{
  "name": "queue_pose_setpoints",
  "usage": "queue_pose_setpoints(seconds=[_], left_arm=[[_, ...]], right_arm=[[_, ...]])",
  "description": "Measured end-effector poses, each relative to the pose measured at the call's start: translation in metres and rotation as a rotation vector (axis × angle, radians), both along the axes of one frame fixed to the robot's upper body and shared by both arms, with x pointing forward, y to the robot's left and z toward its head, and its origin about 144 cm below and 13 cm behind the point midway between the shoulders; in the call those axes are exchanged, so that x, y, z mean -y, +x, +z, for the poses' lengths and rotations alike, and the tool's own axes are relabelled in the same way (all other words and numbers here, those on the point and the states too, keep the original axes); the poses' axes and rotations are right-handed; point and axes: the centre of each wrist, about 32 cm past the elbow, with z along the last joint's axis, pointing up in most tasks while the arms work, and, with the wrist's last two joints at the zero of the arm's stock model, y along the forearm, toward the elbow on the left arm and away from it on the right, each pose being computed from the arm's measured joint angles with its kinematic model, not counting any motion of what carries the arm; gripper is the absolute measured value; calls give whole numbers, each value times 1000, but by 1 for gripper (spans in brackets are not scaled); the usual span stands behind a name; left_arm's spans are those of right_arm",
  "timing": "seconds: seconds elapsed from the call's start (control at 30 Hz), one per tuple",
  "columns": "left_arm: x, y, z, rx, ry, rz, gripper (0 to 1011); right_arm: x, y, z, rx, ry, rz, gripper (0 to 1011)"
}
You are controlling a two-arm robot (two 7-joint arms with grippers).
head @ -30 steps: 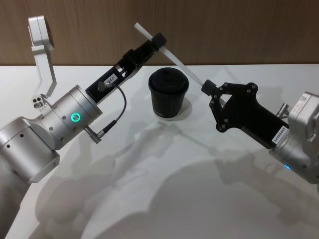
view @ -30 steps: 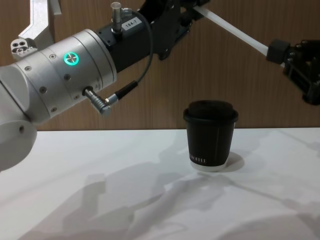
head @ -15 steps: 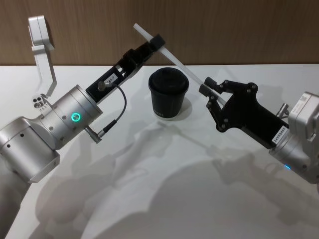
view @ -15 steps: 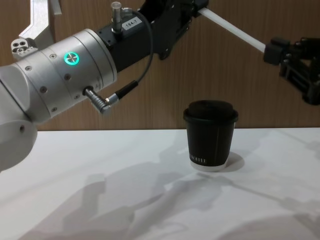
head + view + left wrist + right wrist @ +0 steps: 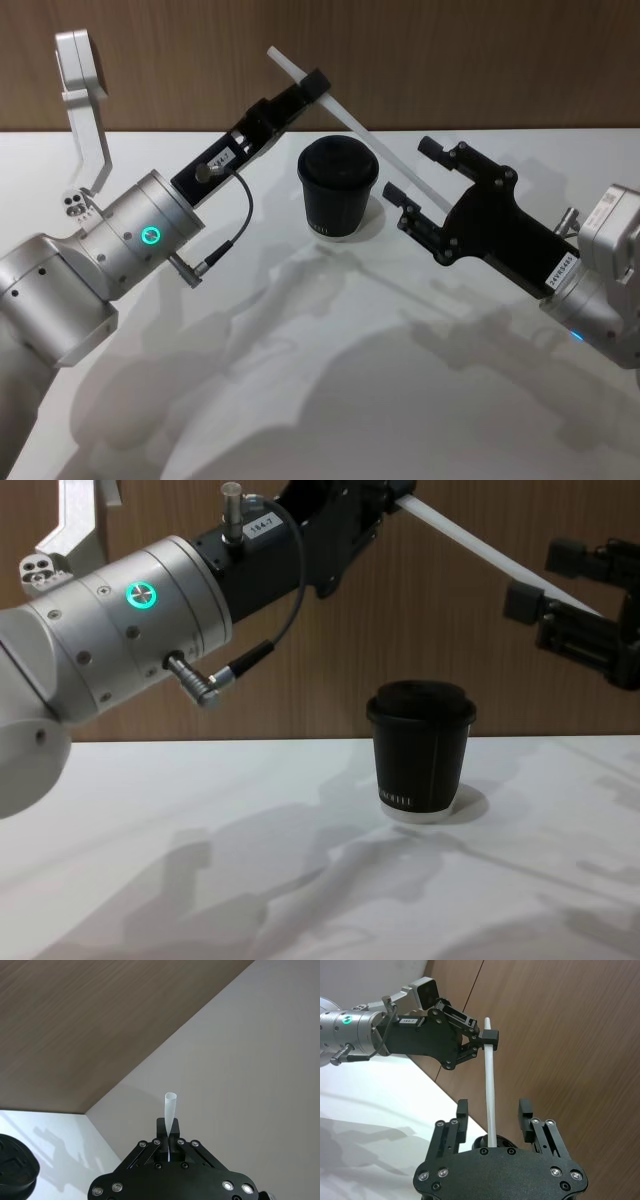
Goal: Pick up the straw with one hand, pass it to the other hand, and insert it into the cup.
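**Above the bench, the left gripper is holding the straw while the right gripper is open around it**

On the left, the left gripper (image 5: pixel 312 82), on its silver wrist with the glowing green ring, is reaching up and forward over the white bench (image 5: pixel 300 350). Its fingers are clamping the straw (image 5: pixel 355 125) near the upper end. From that grip the straw is slanting down to the right, hanging in the air higher than the cup (image 5: pixel 338 190) and apart from it. The cup is standing upright on the bench with its domed lid on, between the two arms. On the right, the right gripper (image 5: pixel 413 168) is hovering near the cup, at the straw's lower end. Its fingers (image 5: pixel 525 1111) are standing apart, one on each side of the straw. In the right wrist view a gap is showing between each finger and the straw.
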Motion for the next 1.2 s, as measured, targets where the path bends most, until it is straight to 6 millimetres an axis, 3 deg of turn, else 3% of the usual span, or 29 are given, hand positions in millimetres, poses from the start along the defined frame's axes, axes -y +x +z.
queue_pose_setpoints(seconds=[0.43,1.2], left_arm=[[-13,-8,16,85,128,79,17],[-21,-10,75,329,406,266,18]], right_arm=[[0,0,0,0,0,0,980],[0,0,0,0,0,0,1001]])
